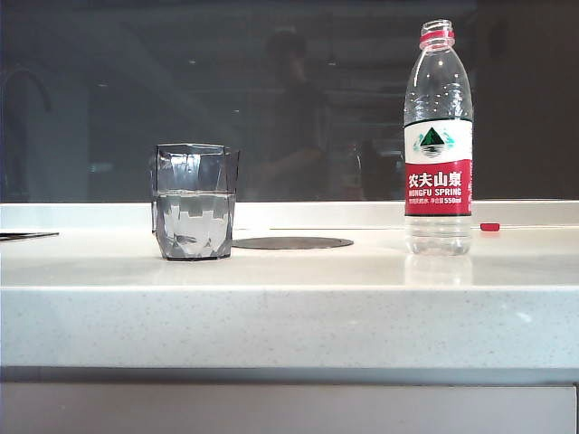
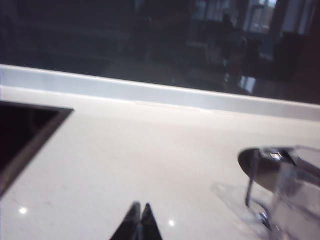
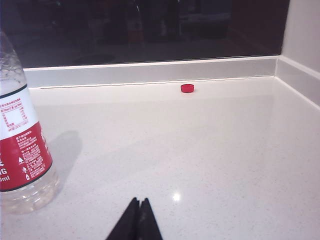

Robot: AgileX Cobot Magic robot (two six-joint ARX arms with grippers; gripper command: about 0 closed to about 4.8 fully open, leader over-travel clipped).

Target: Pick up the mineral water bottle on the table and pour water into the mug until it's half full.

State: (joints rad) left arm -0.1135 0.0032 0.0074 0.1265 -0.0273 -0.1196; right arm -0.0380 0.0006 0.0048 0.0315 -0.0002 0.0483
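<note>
The mineral water bottle (image 1: 438,136) stands upright and uncapped on the right of the table (image 1: 289,316), with only a little water at its base; its label also shows in the right wrist view (image 3: 22,145). The smoky mug (image 1: 194,201) stands on the left, holding water (image 1: 194,221) to about half its height, and it appears blurred in the left wrist view (image 2: 287,187). My left gripper (image 2: 140,206) is shut and empty, low over the counter beside the mug. My right gripper (image 3: 139,201) is shut and empty, beside the bottle. Neither gripper shows in the exterior view.
A red bottle cap (image 3: 187,88) lies near the back ledge (image 1: 362,213), also seen behind the bottle (image 1: 489,227). A dark round disc (image 1: 291,242) lies flat behind the mug. A black inset panel (image 2: 25,135) sits in the counter at the far left.
</note>
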